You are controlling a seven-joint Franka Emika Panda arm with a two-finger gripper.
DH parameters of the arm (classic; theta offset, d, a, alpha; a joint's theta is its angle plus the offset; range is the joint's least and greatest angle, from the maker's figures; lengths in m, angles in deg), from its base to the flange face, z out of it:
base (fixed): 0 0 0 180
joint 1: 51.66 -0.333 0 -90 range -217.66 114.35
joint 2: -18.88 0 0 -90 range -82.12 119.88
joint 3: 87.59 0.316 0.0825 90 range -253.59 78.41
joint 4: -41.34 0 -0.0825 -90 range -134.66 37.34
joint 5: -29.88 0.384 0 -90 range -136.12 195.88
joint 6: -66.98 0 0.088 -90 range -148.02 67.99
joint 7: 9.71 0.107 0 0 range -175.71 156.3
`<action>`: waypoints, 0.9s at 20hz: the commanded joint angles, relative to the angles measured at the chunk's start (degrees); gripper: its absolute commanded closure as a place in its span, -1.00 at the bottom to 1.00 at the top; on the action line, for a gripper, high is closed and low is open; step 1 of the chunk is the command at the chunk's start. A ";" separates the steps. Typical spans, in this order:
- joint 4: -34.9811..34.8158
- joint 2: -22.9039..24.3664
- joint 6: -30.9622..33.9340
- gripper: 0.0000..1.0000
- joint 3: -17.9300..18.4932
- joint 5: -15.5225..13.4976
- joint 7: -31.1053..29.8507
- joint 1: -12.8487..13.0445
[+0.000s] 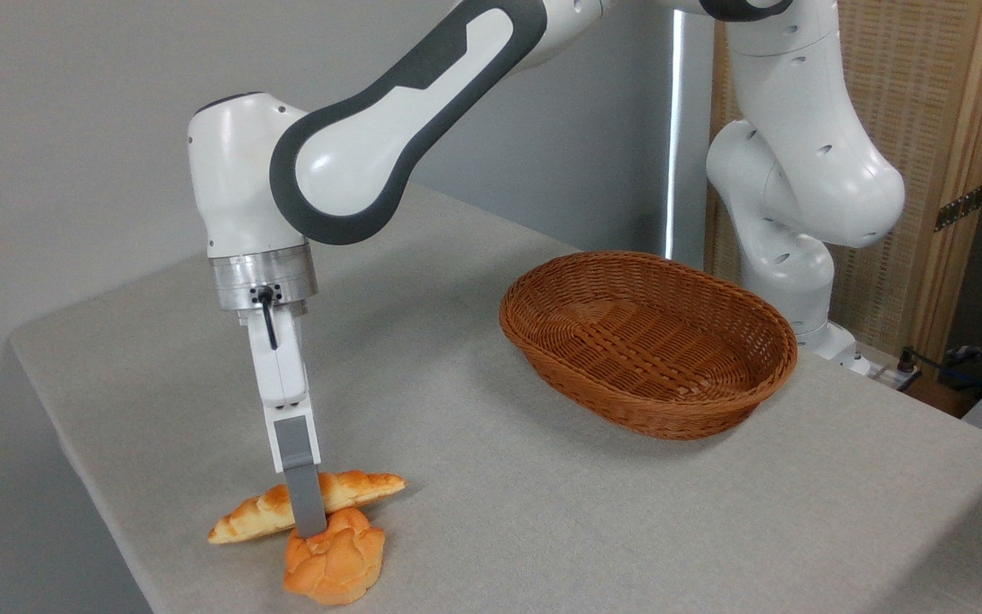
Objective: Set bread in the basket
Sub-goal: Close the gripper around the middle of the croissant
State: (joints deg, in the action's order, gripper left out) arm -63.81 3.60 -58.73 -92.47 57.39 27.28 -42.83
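Note:
The bread [257,516], a long slim golden-brown loaf with pointed ends, lies on the table near its front left edge. My gripper [310,522] reaches down at a tilt over the loaf's middle. Its near grey finger [305,499] crosses in front of the loaf, and the far finger is hidden behind it, so the gap between the jaws does not show. The basket [542,354], an oval brown wicker one with low sides, stands to the right and farther back, with nothing inside it.
A round knotted orange bun [336,563] sits right in front of the loaf, under the fingertip. The table's front left edge runs close by. The arm's white base [785,256] stands behind the basket, before a wooden screen.

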 commanded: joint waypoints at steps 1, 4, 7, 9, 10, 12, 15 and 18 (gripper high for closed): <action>-0.67 0.17 -1.38 -0.01 0.13 0.52 -0.25 -0.30; -0.67 0.26 -1.38 -0.01 0.13 0.52 -0.25 -0.30; -0.67 0.26 -1.38 0.06 0.04 0.52 -0.25 -0.30; -0.58 0.52 -1.29 0.06 0.04 0.26 -0.34 -0.30; -0.58 0.69 -1.29 0.06 0.04 -0.61 -0.25 -0.30; -0.32 1.31 -1.11 0.06 0.13 -3.24 -0.25 -0.30; -0.06 3.59 -0.76 0.06 0.39 -9.56 -0.25 -0.30; 0.03 5.00 -0.50 0.06 0.75 -13.98 -0.25 -0.30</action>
State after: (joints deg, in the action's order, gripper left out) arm -62.98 6.16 -58.73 -92.29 46.98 27.17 -43.11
